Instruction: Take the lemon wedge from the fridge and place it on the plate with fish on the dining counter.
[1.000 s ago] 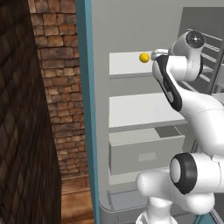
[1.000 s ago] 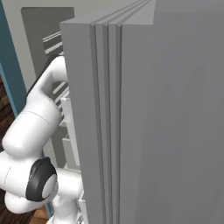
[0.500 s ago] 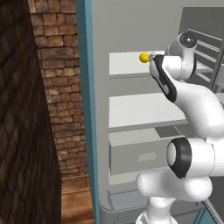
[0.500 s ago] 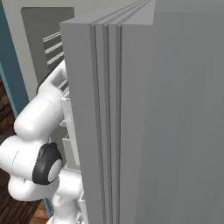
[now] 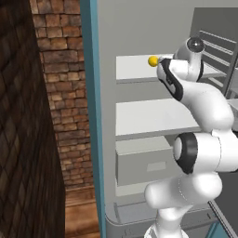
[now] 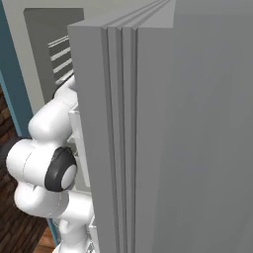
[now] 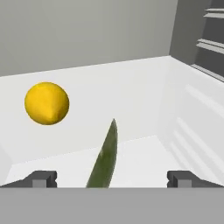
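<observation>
- Lemon wedge (image 7: 47, 103) resting on the white top shelf (image 7: 144, 87) of the fridge (image 5: 139, 28), at the middle of the hand view, between the fingers (image 7: 111, 178).
- Long and narrow, clear long axis.
- Gripper spread wide, empty; the wedge, a green sliver (image 7: 105, 157), lying between the tips.
- Needs no real shifting left, probably.

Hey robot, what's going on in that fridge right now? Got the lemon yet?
Jaws open, empty. Whole lemon on the fridge's top shelf, ahead and off to one side. The lemon wedge, a green sliver, lies between the fingertips.
</observation>
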Robot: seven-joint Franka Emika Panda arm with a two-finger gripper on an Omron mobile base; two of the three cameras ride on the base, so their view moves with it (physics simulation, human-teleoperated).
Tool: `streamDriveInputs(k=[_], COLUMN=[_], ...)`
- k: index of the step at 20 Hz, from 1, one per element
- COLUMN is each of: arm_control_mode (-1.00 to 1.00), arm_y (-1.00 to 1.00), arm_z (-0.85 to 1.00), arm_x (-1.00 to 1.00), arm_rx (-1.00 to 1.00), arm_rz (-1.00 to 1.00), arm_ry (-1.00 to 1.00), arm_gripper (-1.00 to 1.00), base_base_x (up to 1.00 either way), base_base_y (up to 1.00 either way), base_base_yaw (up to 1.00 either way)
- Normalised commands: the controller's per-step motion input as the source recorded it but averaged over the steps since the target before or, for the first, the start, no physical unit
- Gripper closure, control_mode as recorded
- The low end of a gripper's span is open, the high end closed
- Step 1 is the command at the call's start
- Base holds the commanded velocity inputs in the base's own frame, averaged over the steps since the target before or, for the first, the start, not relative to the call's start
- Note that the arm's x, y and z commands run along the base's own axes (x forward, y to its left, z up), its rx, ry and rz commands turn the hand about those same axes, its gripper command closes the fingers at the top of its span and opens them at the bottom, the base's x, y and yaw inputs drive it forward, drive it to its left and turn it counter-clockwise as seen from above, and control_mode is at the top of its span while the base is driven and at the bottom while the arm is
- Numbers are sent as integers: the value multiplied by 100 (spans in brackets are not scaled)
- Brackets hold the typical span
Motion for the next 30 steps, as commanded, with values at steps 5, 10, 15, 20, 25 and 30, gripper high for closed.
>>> streamDriveInputs(k=[5, 10, 15, 20, 25, 30], arm_control_mode=[-100, -100, -100, -100, -100, -100], arm_y=[0, 0, 0, 0, 0, 0], arm_z=[-1, -12, -18, -29, -13, 0], arm_x=[47, 36, 26, -1, 7, 0], arm_rx=[0, 1, 5, 2, 0, 0], arm_rz=[-4, -2, 0, 0, 0, 0], arm_ry=[1, 2, 6, 5, 2, 0], arm_gripper=[-100, -100, -100, 100, 100, 100], base_base_x=[0, 0, 0, 0, 0, 0], base_base_y=[0, 0, 0, 0, 0, 0], base_base_yaw=[0, 0, 0, 0, 0, 0])
